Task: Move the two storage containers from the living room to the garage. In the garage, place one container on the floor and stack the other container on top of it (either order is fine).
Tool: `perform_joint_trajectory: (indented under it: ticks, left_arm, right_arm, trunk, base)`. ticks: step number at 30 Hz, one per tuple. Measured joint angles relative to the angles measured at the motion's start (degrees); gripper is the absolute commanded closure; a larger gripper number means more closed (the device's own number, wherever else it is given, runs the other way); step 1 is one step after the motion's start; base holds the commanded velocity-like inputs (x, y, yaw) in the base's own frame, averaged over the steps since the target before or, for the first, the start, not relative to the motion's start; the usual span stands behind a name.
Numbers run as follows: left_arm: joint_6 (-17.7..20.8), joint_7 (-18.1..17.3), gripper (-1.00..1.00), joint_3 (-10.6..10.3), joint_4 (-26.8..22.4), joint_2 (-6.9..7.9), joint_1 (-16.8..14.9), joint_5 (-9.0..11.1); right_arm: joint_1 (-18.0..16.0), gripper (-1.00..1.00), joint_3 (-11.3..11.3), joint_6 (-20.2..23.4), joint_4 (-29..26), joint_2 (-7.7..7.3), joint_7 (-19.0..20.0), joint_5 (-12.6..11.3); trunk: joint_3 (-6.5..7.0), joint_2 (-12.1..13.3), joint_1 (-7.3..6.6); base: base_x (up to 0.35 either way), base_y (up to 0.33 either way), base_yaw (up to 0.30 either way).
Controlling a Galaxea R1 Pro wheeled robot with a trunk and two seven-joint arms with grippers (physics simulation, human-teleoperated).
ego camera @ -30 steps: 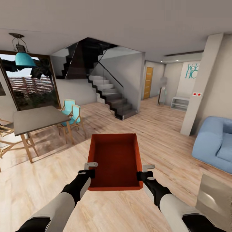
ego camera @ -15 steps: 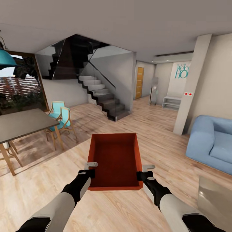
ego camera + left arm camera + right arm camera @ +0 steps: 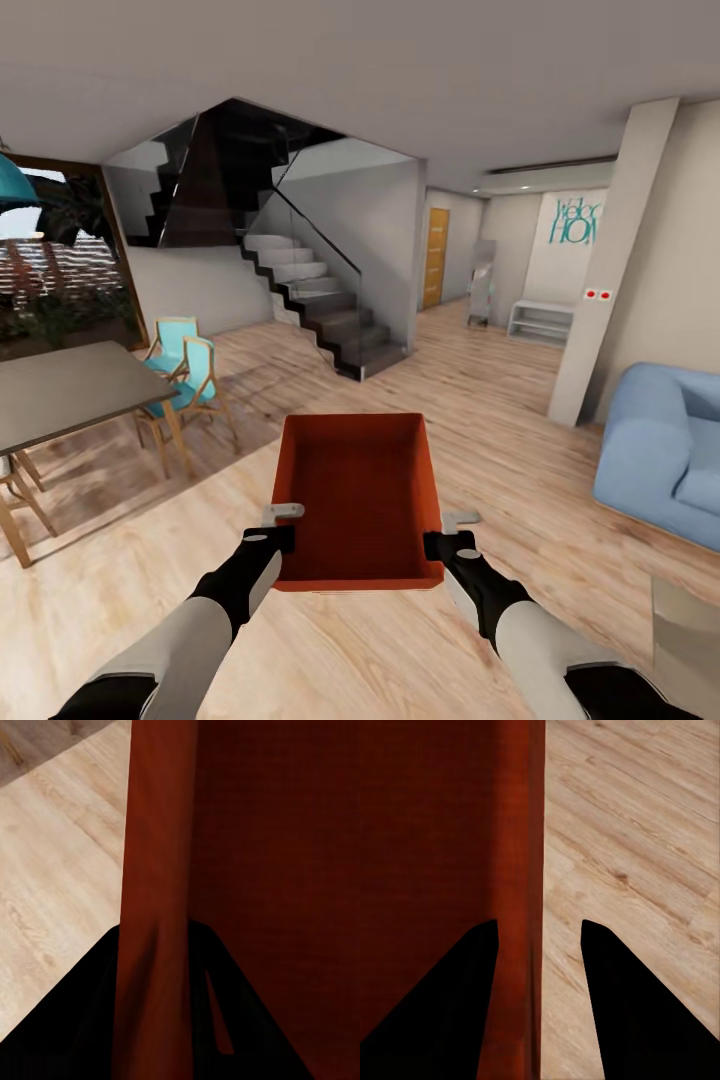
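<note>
Orange-red bin: one storage container [image 3: 360,500], open top, nothing inside, carried level in front of the trunk, above the wood-plank floor [image 3: 500,400], not touching it.
Left end effector [image 3: 272,528]: closed on the container's left wall near the near corner; in the left wrist view the wall [image 3: 157,870] runs between the dark fingers [image 3: 67,1020].
Right end effector [image 3: 450,532]: open around the right wall; in the right wrist view the wall [image 3: 517,832] sits between the two fingers [image 3: 457,997], jaws not fully together.
Room: living room, blue sofa [image 3: 665,450] to the right, dining table [image 3: 60,390] with turquoise chairs [image 3: 185,370] to the left, dark staircase [image 3: 310,300] ahead, white pillar [image 3: 610,270] right of centre.
Way out: corridor past the stairs with an orange door [image 3: 435,258] at the far end.
Second container: can't place it from these views.
Step in hand: transport of the first container, judged; garage not reached.
Next move: likely drive on through the gap between staircase and pillar, keep the left grip firm and the bin level, clear the chairs and sofa.
Risk: thin left wall held only at the near end, bin could tilt on a sharp turn.
</note>
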Motion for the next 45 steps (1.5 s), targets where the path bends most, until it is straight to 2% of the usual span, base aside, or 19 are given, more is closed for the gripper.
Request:
perform_joint_trajectory:
  ticks: [7, 36, 45]
  left_arm:
    - [0.6, 0.0, 1.00, 0.1, 0.0, 0.02, 0.0, -0.1]
    - [0.5, 0.0, 1.00, 0.1, 0.0, -0.01, 0.0, -0.1]
    - [0.1, 0.0, 1.00, 0.0, 0.0, 0.00, 0.0, -0.1]
  right_arm:
    - [0.0, 1.00, -0.1, 0.4, 0.0, 0.03, 0.0, 0.0]
    - [0.0, 1.00, -0.1, 0.5, 0.0, 0.02, 0.0, 0.0]
    - [0.0, 1.00, 0.0, 0.1, 0.0, 0.02, 0.0, 0.0]
  trunk:
    - [0.00, 0.0, 0.00]
    - [0.00, 0.0, 0.00]
    - [0.00, 0.0, 0.00]
  base:
    - [0.322, 0.018, -0.060]
    - [0.322, 0.000, -0.239]
    - [0.322, 0.000, -0.037]
